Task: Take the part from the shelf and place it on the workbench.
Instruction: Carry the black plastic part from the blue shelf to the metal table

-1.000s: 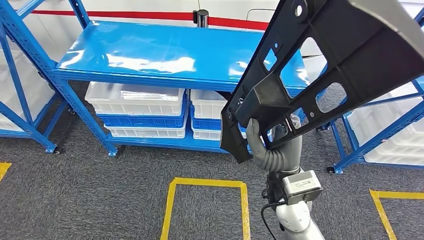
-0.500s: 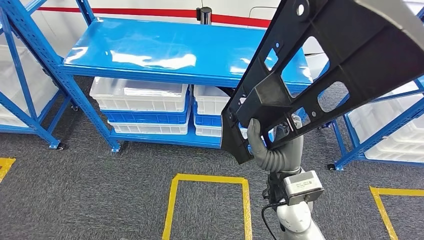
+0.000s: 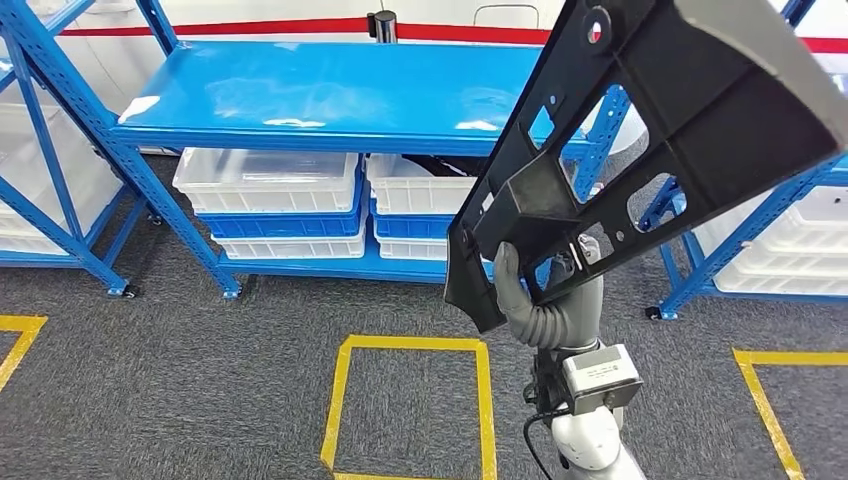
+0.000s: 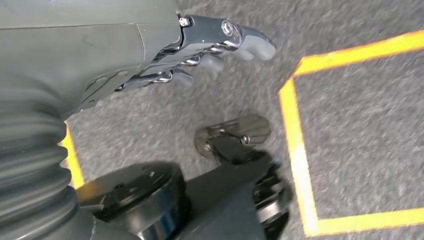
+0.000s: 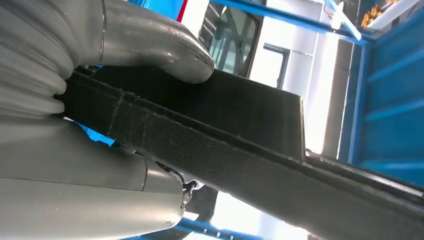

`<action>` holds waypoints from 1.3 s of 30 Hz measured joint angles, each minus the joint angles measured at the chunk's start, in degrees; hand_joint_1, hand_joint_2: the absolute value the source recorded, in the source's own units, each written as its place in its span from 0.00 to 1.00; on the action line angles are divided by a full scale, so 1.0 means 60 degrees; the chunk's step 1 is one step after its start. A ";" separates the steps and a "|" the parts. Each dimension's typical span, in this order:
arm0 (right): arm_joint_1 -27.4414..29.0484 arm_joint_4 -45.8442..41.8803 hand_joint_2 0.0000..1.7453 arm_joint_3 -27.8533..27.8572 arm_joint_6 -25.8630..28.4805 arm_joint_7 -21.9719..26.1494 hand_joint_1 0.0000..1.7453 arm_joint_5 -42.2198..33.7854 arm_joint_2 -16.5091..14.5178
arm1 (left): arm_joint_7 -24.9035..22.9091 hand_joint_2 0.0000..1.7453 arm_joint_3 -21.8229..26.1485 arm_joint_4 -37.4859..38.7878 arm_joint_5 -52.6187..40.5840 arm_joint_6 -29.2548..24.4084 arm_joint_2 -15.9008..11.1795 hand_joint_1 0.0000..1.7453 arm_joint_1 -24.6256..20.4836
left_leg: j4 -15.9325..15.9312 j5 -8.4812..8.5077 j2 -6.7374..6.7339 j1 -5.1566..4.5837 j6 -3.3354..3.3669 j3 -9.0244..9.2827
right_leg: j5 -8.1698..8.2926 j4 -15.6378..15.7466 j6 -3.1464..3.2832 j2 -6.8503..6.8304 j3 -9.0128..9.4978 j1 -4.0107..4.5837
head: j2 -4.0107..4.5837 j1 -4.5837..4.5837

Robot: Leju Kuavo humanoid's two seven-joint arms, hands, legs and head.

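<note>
Right hand (image 3: 522, 290) grasping the black part (image 3: 650, 130) raised before the blue shelf (image 3: 330, 95), left hand (image 4: 165, 55) holding nothing, fingers straight, over grey carpet (image 3: 180, 380)

Big black part (image 3: 640, 150) cut off by the top and right edges of the head view. Right hand (image 3: 520, 295) mostly hidden behind the part's lower end; one finger in sight there. Blue counter (image 3: 330, 95) covered at its right end by the part. White bins (image 3: 265, 185) partly hidden under it. Far side of the left hand (image 4: 150, 60) hidden.
</note>
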State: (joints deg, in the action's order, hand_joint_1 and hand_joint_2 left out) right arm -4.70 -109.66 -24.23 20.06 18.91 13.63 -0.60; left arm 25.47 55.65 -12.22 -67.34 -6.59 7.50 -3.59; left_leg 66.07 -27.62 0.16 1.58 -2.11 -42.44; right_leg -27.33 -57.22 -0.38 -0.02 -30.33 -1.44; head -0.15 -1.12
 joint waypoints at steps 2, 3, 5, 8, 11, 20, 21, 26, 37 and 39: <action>0.0002 0.0001 1.00 0.0002 -0.0001 -0.0003 1.00 0.0002 -0.0001 | -0.0009 1.00 0.0000 0.0000 -0.0024 -0.0002 -0.0006 0.00 0.0003 | 0.1187 -0.0647 0.0008 0.0000 -0.0043 -0.0153 | 0.0184 -0.0022 0.0047 -0.0008 -0.0236 0.0051 | 0.0000 -0.0009; 0.0003 0.0002 1.00 0.0003 -0.0003 -0.0008 1.00 0.0004 -0.0002 | -0.0013 1.00 0.0000 0.0000 -0.0036 -0.0002 -0.0007 0.00 0.0001 | 0.1446 -0.0660 0.0007 0.0001 -0.0053 -0.0052 | 0.0261 -0.0037 0.0037 -0.0009 -0.0349 0.0071 | 0.0000 -0.0009; 0.0002 0.0003 1.00 0.0001 -0.0014 -0.0021 1.00 0.0014 -0.0002 | -0.0015 1.00 0.0000 0.0000 -0.0054 -0.0005 -0.0007 0.00 -0.0013 | 0.0877 -0.0330 0.0006 0.0002 -0.0035 0.0692 | 0.0381 -0.0093 -0.0016 -0.0009 -0.0546 0.0085 | 0.0000 -0.0013; -0.0007 0.0001 1.00 0.0004 -0.0026 -0.0035 1.00 0.0030 0.0002 | -0.0029 1.00 0.0000 0.0000 -0.0069 -0.0010 -0.0006 0.00 -0.0071 | -0.0798 -0.0263 0.0037 -0.0044 0.0082 0.1927 | 0.0507 -0.0219 -0.0167 -0.0021 -0.0741 0.0115 | 0.0000 0.0004; -0.0005 0.0000 1.00 0.0017 -0.0025 -0.0050 1.00 0.0040 0.0011 | -0.0069 1.00 0.0000 0.0001 -0.0076 -0.0010 0.0000 0.00 -0.0082 | -0.1066 -0.0197 0.0042 -0.0123 0.0307 0.1940 | 0.0661 -0.0226 -0.0384 -0.0032 -0.0822 0.0115 | 0.0000 0.0015; 0.0307 -0.0011 1.00 0.0227 0.0055 -0.0055 1.00 0.0041 0.0136 | -0.0044 1.00 0.0029 0.0000 0.0018 -0.0016 0.0032 0.00 -0.0089 | -0.1137 0.0856 -0.0057 -0.0098 0.0604 0.0674 | -0.0643 -0.2511 -0.0584 -0.0008 -0.1098 0.0077 | 0.0000 0.0065; 0.0330 -0.0015 1.00 0.0260 0.0059 -0.0055 1.00 0.0041 0.0139 | -0.0040 1.00 0.0032 0.0000 0.0021 -0.0016 0.0041 0.00 -0.0091 | -0.1132 0.0981 -0.0058 -0.0097 0.0568 0.0540 | -0.0482 -0.1921 -0.0636 -0.0009 -0.0603 0.0076 | 0.0000 0.0067; 0.0413 -0.0085 1.00 0.0328 0.0078 -0.0045 1.00 0.0055 0.0144 | -0.0012 1.00 0.0037 -0.0003 0.0023 -0.0028 0.0070 0.00 -0.0060 | -0.1319 0.1591 -0.0044 -0.0122 0.0274 0.0359 | -0.0560 0.0114 -0.0320 0.0048 0.0649 0.0177 | 0.0000 0.0035; 0.1323 -0.0013 1.00 0.0342 -0.0171 -0.0077 1.00 -0.0092 -0.0049 | -0.0003 1.00 0.0217 0.0000 0.0206 -0.0042 0.0091 0.00 -0.0025 | 0.0147 -0.0007 0.0016 -0.0021 -0.0001 0.1395 | 0.0509 -0.0061 -0.0051 -0.0021 -0.0578 0.0117 | 0.0000 -0.0031; 0.1600 0.0179 1.00 0.0344 -0.0329 -0.0225 1.00 -0.0272 -0.0175 | -0.0005 1.00 0.0255 -0.0001 0.0228 -0.0040 0.0102 0.00 -0.0048 | -0.0896 -0.0259 0.0056 -0.0053 0.0072 0.2084 | 0.0595 -0.0154 -0.0164 -0.0016 -0.0720 0.0148 | 0.0000 -0.0018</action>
State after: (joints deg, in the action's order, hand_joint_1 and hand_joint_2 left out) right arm 4.90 -108.58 -22.17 18.09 17.56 12.00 -1.65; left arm 25.44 57.18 -12.22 -65.97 -6.83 8.11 -3.88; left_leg 60.70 -29.18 0.50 1.26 -1.68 -29.94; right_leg -23.76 -58.14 -1.36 -0.11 -34.65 -0.55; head -0.15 -1.23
